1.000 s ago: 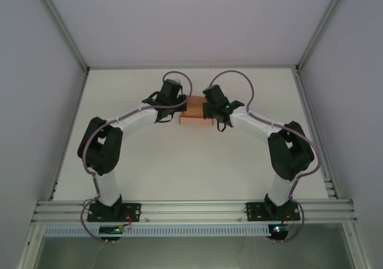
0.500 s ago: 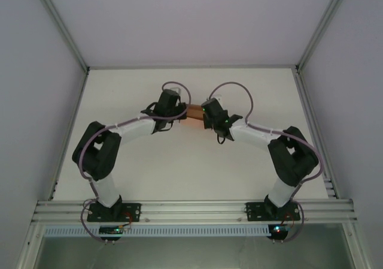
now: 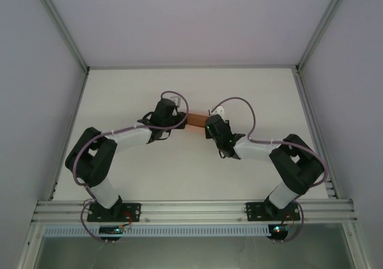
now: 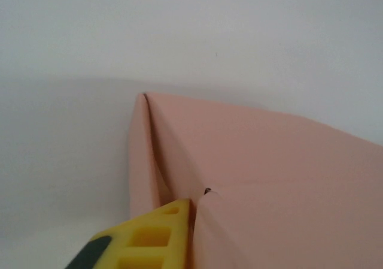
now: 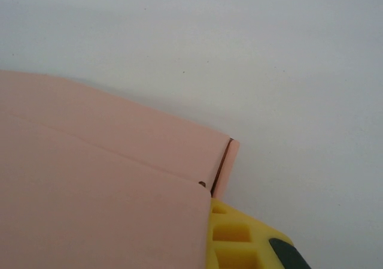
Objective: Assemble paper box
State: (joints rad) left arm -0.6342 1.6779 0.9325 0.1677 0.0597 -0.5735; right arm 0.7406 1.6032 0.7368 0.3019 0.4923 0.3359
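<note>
Drawn nearer, the salmon-pink paper box (image 3: 195,121) is flanked by left gripper (image 3: 180,120) and right gripper (image 3: 206,126); jaw widths cannot be told.

You had the paper box (image 3: 195,121) above the table (image 3: 191,179), a little behind its middle and between the two arms. The left fingers (image 4: 152,239) lay against its left end and the right fingers (image 5: 239,239) against its right end, each beside a folded corner. The arm bases stood well apart at the table's near edge, either side of the box.
</note>
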